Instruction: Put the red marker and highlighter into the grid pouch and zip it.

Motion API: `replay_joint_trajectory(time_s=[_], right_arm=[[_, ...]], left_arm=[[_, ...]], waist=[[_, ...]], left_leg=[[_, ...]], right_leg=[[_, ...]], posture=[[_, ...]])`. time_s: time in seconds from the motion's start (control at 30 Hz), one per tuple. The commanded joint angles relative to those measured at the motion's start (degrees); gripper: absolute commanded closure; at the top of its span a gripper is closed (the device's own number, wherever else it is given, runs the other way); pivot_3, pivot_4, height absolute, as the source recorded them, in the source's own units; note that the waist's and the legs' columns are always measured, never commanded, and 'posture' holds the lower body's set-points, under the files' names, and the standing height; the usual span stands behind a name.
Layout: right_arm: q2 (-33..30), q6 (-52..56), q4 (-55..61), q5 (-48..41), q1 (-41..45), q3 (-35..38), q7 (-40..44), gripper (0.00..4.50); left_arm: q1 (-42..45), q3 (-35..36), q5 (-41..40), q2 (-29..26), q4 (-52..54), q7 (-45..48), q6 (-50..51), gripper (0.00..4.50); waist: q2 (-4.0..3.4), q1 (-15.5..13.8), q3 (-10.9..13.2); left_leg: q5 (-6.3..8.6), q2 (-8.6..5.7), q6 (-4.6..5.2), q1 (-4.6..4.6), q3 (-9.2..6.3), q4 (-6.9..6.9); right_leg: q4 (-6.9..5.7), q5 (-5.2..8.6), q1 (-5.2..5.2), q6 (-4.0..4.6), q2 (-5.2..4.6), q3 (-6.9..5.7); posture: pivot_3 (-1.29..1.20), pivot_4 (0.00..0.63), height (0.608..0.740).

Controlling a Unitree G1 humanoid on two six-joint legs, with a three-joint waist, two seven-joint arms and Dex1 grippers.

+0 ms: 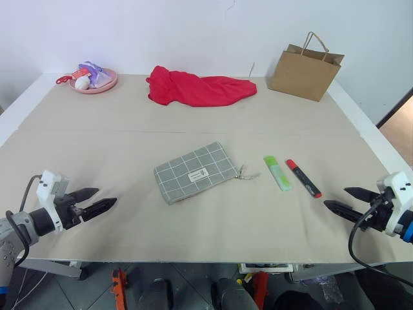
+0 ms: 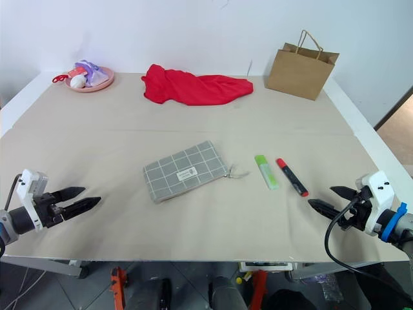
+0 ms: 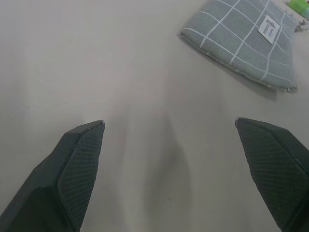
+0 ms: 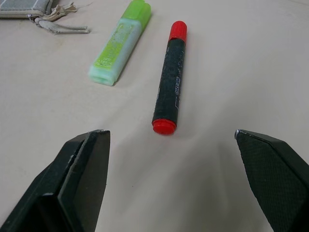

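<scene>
The grid pouch [image 1: 195,171] lies flat in the middle of the table, its zipper pull and cord [image 1: 245,173] at its right end. Just right of it lie the light-green highlighter [image 1: 278,172] and the red marker [image 1: 303,177], side by side and slightly apart. My left gripper [image 1: 97,199] hovers open near the table's front left, well short of the pouch [image 3: 246,43]. My right gripper [image 1: 348,199] hovers open at the front right, a short way from the marker [image 4: 170,93] and highlighter [image 4: 119,43]. Nothing is between either pair of fingers.
A red cloth [image 1: 197,88] lies at the back centre. A pink dish [image 1: 94,79] with small items sits at the back left, and a brown paper bag [image 1: 304,69] stands at the back right. The table's front edge [image 1: 193,261] runs just below both grippers.
</scene>
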State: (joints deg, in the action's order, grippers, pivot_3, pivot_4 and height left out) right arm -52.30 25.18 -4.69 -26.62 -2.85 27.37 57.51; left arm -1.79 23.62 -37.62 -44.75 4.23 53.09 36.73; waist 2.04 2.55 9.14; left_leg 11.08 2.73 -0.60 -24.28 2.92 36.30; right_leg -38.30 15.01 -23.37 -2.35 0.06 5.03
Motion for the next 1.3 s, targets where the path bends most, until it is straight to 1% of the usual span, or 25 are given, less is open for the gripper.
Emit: replay_joint_trajectory(time_s=[0.03,0.3,0.37,0.4,0.47,0.57,0.6,0.63,0.67,0.73,0.77,0.8,0.83,0.87,0.9,1.0,1.1,1.17,1.3], right_arm=[[-0.71,0.42,1.37,-0.66,0.91,0.69,0.06,0.05],[-0.66,1.74,2.72,-1.00,1.36,0.43,-0.18,0.05],[-0.58,1.96,2.87,-1.26,1.50,0.42,0.02,0.05],[-0.45,1.97,2.93,-1.56,1.66,0.57,0.20,0.05],[-0.24,2.59,3.22,-2.73,2.31,1.02,0.58,0.62],[-0.34,4.29,3.76,-4.96,4.44,1.23,1.31,1.75],[-0.46,4.79,4.01,-5.77,5.00,1.25,1.76,1.97],[-0.58,5.22,4.31,-6.55,5.37,1.27,2.22,2.42],[-0.66,5.75,4.73,-7.39,5.96,1.25,2.53,2.66],[-0.46,6.96,5.95,-9.31,8.03,0.58,2.98,3.31],[-0.29,7.53,6.56,-10.12,9.05,0.16,3.17,3.82],[0.21,8.12,7.57,-11.03,10.68,-0.93,3.23,4.23],[0.54,8.51,8.24,-11.62,11.72,-1.68,3.22,4.37],[1.52,9.16,9.27,-12.12,13.68,-3.64,2.84,4.37],[3.43,8.84,10.18,-10.57,16.70,-7.79,1.82,4.37],[8.33,7.41,9.66,-5.77,23.58,-16.26,-1.79,4.37],[11.49,4.47,7.71,-0.47,27.89,-22.87,-3.03,4.37],[13.70,2.94,6.18,2.55,30.28,-26.90,-3.82,4.37],[18.59,0.67,3.08,9.26,34.53,-34.38,-6.82,4.37]], left_arm=[[1.00,1.11,-0.78,-1.38,1.64,0.37,0.51,0.00],[4.44,0.19,-2.28,-1.16,-1.06,2.35,2.13,0.00],[4.91,0.11,-2.17,-0.81,-1.27,2.62,1.42,0.00],[5.30,-0.07,-1.03,-0.35,-1.63,2.18,-0.51,0.00],[6.05,-0.76,1.76,0.24,-2.49,2.26,-5.33,0.00],[5.65,-3.69,7.65,-0.68,-3.02,5.23,-15.00,0.00],[5.19,-4.82,9.68,-1.09,-3.24,6.18,-18.18,0.00],[4.88,-5.73,11.47,-1.32,-3.60,6.65,-20.89,0.00],[4.81,-6.54,13.23,-1.46,-3.92,7.07,-23.93,0.00],[5.55,-7.83,16.14,-1.12,-4.42,7.22,-29.43,0.00],[6.04,-8.28,17.09,-0.87,-4.69,7.30,-31.44,0.00],[6.62,-9.14,18.11,-0.74,-4.75,7.58,-33.23,0.00],[6.99,-9.76,18.77,-0.68,-4.89,7.84,-34.46,0.00],[7.34,-11.12,19.53,-0.63,-4.94,8.32,-35.02,0.00],[7.87,-13.62,21.60,-0.55,-5.67,9.07,-37.17,0.00],[9.37,-18.28,25.62,0.29,-7.62,10.38,-42.46,0.00],[11.02,-21.14,27.34,0.74,-8.05,11.08,-45.23,0.00],[12.13,-22.81,28.41,0.78,-8.76,11.61,-47.12,0.00],[14.06,-24.94,29.75,1.08,-10.73,12.35,-49.31,0.00]], waist=[[0.00,0.00,0.00],[0.00,0.00,0.00],[0.00,0.00,0.00],[0.00,0.00,0.00],[0.00,0.00,0.00],[0.00,-0.02,0.00],[-0.01,-0.04,0.00],[0.00,-0.01,0.00],[-0.01,0.00,0.00],[-0.02,0.02,-0.01],[-0.01,0.01,-0.01],[-0.02,0.01,-0.01],[-0.01,0.00,0.00],[-0.02,-0.04,0.00],[-0.02,-0.03,0.00],[-0.02,0.27,-0.02],[-0.05,0.18,-0.01],[-0.05,-0.12,-0.01],[-0.06,-0.14,-0.02]], left_leg=[[0.00,0.00,0.00,0.00,0.00,0.00],[0.00,-0.01,0.00,0.00,0.01,0.01],[0.00,-0.01,0.00,0.00,0.02,0.01],[0.00,-0.01,0.00,0.00,0.02,0.01],[0.00,-0.01,0.00,-0.01,0.02,0.01],[0.00,-0.01,0.00,-0.01,0.02,0.01],[0.00,-0.01,0.00,-0.01,0.03,0.01],[0.00,-0.01,0.00,-0.01,0.03,0.01],[0.00,-0.01,0.00,0.00,0.03,0.01],[0.00,-0.01,0.00,0.00,0.04,0.01],[0.00,-0.02,0.00,0.00,0.04,0.01],[0.00,-0.02,0.00,0.00,0.05,0.01],[0.00,-0.02,0.00,0.00,0.05,0.01],[0.00,-0.01,0.00,0.00,0.05,0.01],[0.00,0.00,0.00,-0.02,0.04,0.01],[0.00,0.04,0.00,0.01,0.03,0.02],[-0.02,0.07,0.02,0.06,0.07,0.03],[-0.03,0.11,0.02,-0.08,0.12,0.03],[-0.02,0.02,0.02,-0.21,0.04,0.03]], right_leg=[[0.00,0.00,0.00,0.00,0.00,0.00],[0.00,-0.01,0.00,-0.02,0.01,0.00],[0.00,-0.01,0.01,-0.02,0.01,-0.03],[0.00,-0.01,0.01,-0.03,0.01,-0.03],[0.00,-0.02,0.01,-0.03,0.02,-0.06],[0.00,-0.02,0.01,-0.04,0.02,-0.05],[0.00,-0.03,0.01,-0.04,0.02,-0.05],[0.00,-0.04,0.02,-0.03,0.02,-0.05],[0.00,-0.04,0.02,-0.03,0.02,-0.04],[0.00,-0.06,0.01,-0.03,0.02,0.00],[0.00,-0.06,0.01,-0.03,0.02,0.03],[0.00,-0.06,0.02,-0.03,0.02,0.03],[0.00,-0.06,0.02,-0.03,0.01,0.02],[0.00,-0.06,0.01,-0.02,0.01,0.04],[0.00,-0.06,0.01,-0.02,0.00,0.00],[0.00,-0.10,0.02,-0.02,0.04,0.01],[0.00,-0.24,-0.01,-0.01,0.23,0.17],[-0.02,-0.37,-0.11,0.31,0.23,0.08],[-0.01,-0.32,-0.12,0.28,0.17,-0.01]], posture=[[0.00,0.150,0.740],[0.00,0.150,0.740],[0.00,0.150,0.740],[0.00,0.150,0.740],[0.00,0.150,0.740],[0.00,0.150,0.740],[0.00,0.150,0.740],[0.00,0.150,0.740],[0.00,0.150,0.740],[0.00,0.150,0.740],[0.00,0.150,0.740],[0.00,0.150,0.740],[0.00,0.150,0.740],[0.00,0.150,0.740],[0.00,0.150,0.740],[0.00,0.150,0.740],[0.00,0.150,0.740],[0.00,0.150,0.740],[0.00,0.150,0.740]])
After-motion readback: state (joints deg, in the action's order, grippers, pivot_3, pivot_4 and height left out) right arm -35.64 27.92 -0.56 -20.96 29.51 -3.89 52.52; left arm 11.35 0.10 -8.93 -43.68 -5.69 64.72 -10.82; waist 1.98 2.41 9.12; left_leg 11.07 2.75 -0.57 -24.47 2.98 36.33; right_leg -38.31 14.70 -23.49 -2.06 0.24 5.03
